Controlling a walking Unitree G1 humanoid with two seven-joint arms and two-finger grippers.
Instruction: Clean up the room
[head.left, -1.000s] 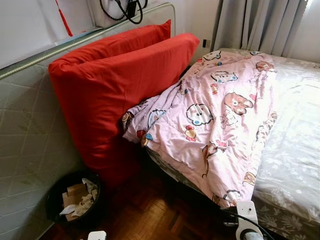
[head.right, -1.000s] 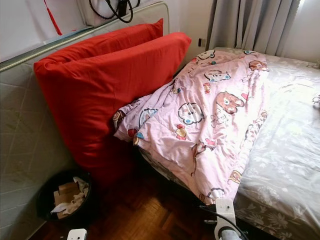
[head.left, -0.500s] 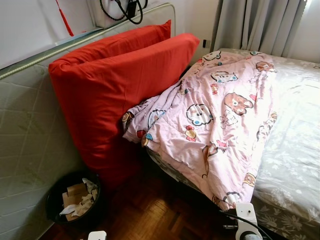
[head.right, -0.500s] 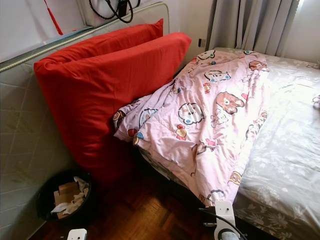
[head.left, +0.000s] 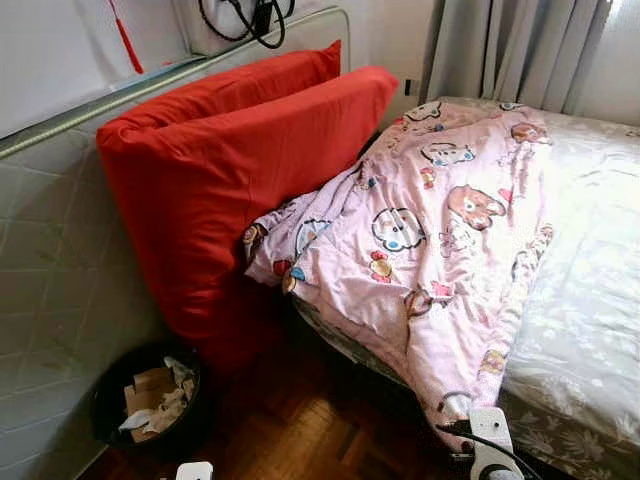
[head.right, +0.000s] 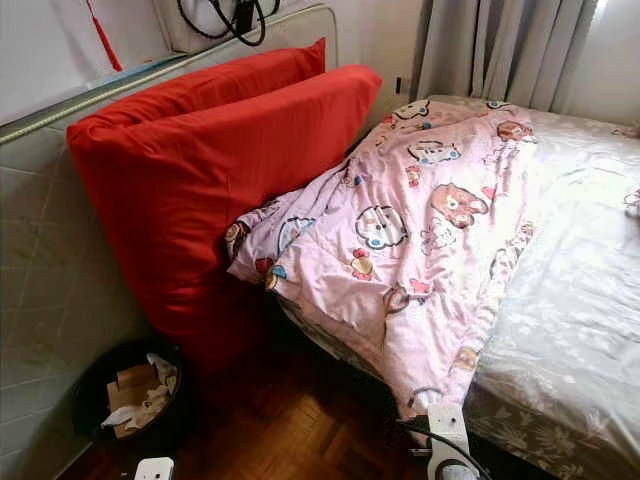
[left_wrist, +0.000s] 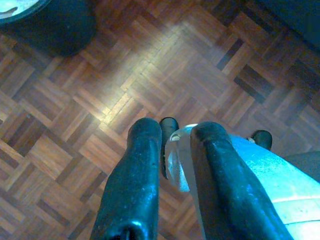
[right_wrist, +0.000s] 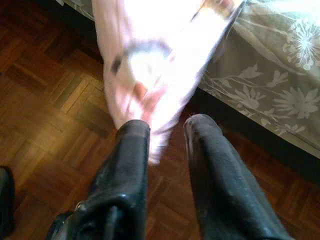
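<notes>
A pink cartoon-print quilt (head.left: 430, 230) lies crumpled along the near side of the bed, and one corner hangs over the bed's edge toward the floor. My right gripper (right_wrist: 167, 125) is low beside the bed with its fingers apart. The blurred quilt corner (right_wrist: 150, 75) hangs just past the fingertips and touches the tip of one finger (right_wrist: 132, 145). My right wrist (head.left: 490, 445) is at the bottom of the head view, under that corner. My left gripper (left_wrist: 175, 127) hangs over the parquet, fingers apart and holding nothing.
Two big red pillows (head.left: 230, 170) lean against an upright grey mattress (head.left: 50, 260) on the left. A black bin (head.left: 150, 400) with paper scraps stands on the parquet floor (head.left: 300, 430) below them. The bed has a grey flowered sheet (head.left: 590, 280). Grey curtains (head.left: 520, 50) hang behind it.
The hanging quilt corner has shifted slightly and looks stretched downward. My right wrist sits a little lower in the head view. Pillows and bin are unmoved.
</notes>
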